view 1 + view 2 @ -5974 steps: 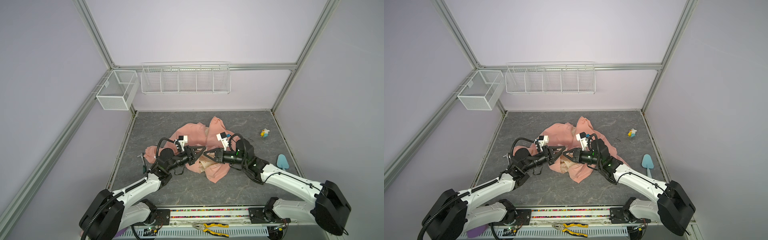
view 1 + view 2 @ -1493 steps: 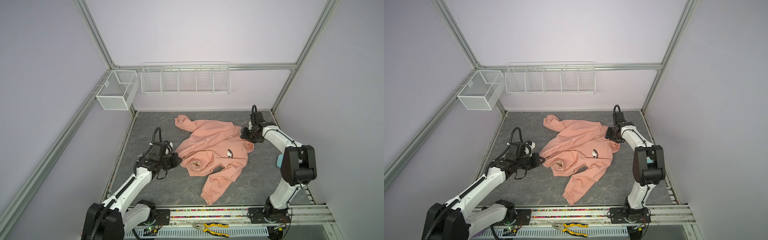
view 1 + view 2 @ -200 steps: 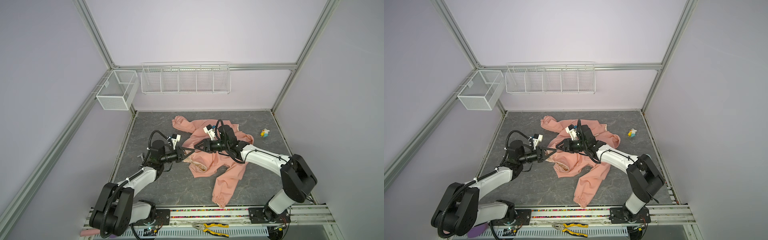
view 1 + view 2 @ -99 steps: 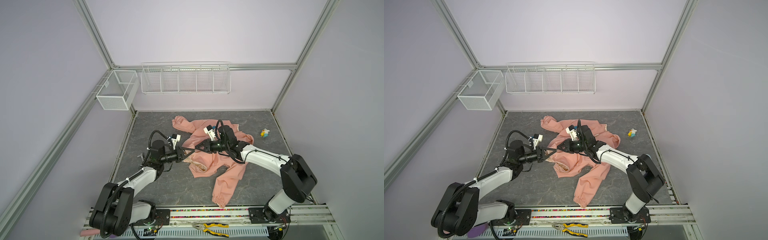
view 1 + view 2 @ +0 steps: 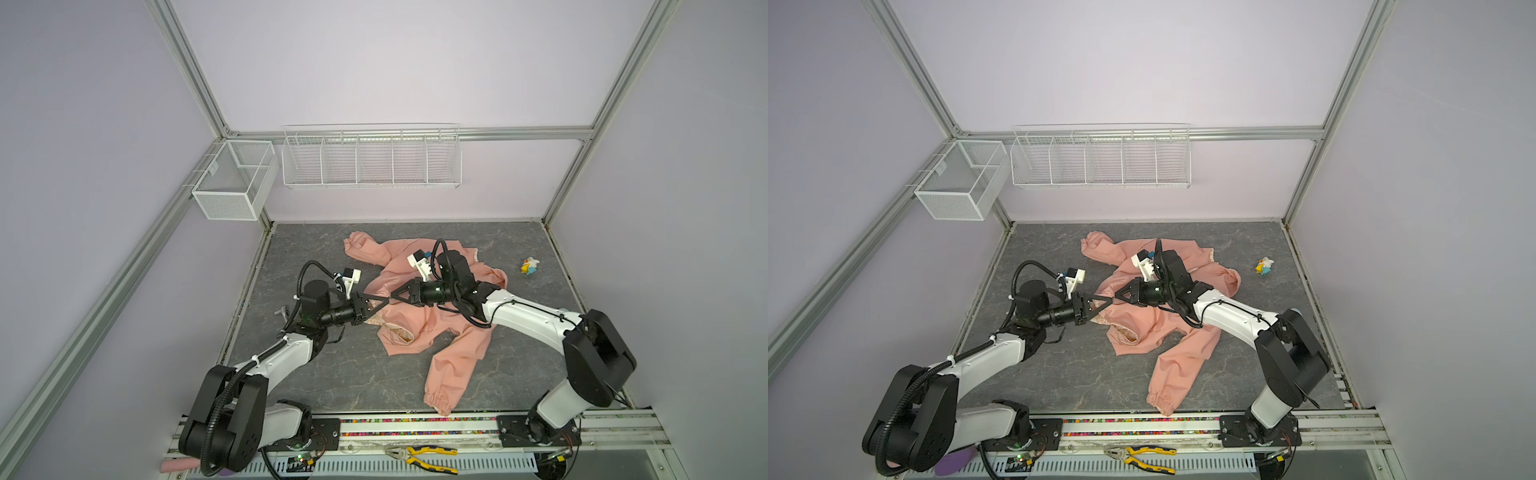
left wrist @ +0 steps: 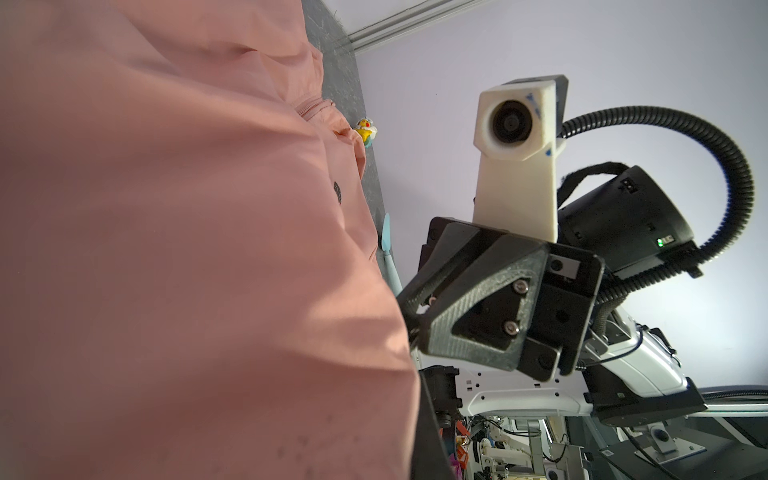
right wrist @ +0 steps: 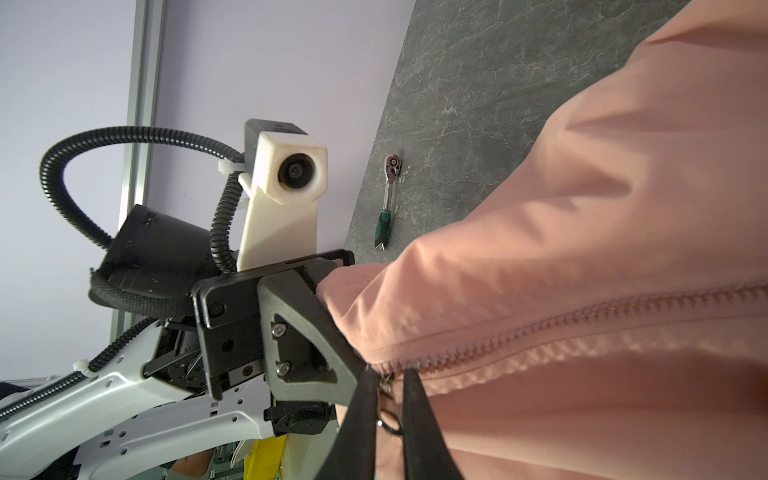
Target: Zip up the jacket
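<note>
The salmon-pink jacket (image 5: 453, 332) (image 5: 1167, 332) lies crumpled on the grey table, one sleeve trailing toward the front. Both grippers meet at its left edge. My left gripper (image 5: 379, 306) (image 5: 1105, 306) is shut on the jacket fabric at the end of the zipper, and the cloth (image 6: 166, 249) covers its jaws in the left wrist view. My right gripper (image 7: 390, 415) (image 5: 392, 300) faces it, its two black fingers pinching the small metal zipper pull (image 7: 388, 419). From there the closed zipper teeth (image 7: 582, 328) run away across the jacket.
A ratchet wrench (image 7: 388, 199) (image 5: 284, 309) lies left of the left arm. A small yellow toy (image 5: 530, 266) (image 5: 1264, 266) sits at the back right. Wire baskets (image 5: 370, 158) hang on the back wall and a mesh box on the left wall. Pliers (image 5: 419, 453) rest on the front rail.
The right gripper's jaws have narrowed onto the zipper pull. Both arms and the jacket have barely moved.
</note>
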Robot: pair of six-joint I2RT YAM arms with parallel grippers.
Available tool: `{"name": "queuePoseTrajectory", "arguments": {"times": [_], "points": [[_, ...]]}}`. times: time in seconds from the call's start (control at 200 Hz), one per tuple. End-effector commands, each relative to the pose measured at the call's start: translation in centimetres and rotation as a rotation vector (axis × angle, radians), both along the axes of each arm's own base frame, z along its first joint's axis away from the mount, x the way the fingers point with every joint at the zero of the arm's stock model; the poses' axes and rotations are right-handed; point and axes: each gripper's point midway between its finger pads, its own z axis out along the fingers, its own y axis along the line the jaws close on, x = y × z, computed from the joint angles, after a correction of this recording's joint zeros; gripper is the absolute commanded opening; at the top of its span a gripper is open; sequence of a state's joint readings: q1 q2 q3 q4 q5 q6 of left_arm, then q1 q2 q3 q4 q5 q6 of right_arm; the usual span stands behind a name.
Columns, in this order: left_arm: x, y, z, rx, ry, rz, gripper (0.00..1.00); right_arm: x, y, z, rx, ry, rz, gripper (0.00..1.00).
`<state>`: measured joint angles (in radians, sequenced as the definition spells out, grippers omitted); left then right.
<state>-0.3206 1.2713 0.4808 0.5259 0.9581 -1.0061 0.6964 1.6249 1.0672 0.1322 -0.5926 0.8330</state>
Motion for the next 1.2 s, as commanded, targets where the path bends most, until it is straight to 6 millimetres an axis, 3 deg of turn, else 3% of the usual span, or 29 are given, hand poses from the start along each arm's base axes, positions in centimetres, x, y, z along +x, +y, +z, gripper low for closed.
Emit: {"name": "queuePoseTrajectory", "arguments": {"times": [0.0,0.405,0.6,0.685,0.955,1.195], "points": [[0.1,-0.2,2.1,-0.03,-0.071,-0.017,0.0,-0.5,-0.1,0.4,0.003,-0.011,0.01,0.13],[-0.1,-0.1,2.2,-0.023,-0.062,-0.015,0.0,-0.2,-0.1,0.1,-0.033,-0.012,-0.01,0.07],[-0.4,0.1,1.7,0.006,-0.05,-0.001,0.22,0.6,-0.8,-0.5,-0.086,-0.021,-0.063,0.07],[-0.4,0.4,1.1,0.033,-0.038,0.013,0.25,0.8,-1.0,-0.7,-0.099,-0.021,-0.074,0.07],[-0.4,0.9,-0.3,0.101,-0.007,0.04,0.2,1.1,-1.5,-1.0,-0.136,-0.033,-0.1,0.07],[-0.2,1.1,-0.5,0.113,-0.001,0.06,0.04,1.3,-2.4,-1.1,-0.18,-0.057,-0.128,0.07]]}}
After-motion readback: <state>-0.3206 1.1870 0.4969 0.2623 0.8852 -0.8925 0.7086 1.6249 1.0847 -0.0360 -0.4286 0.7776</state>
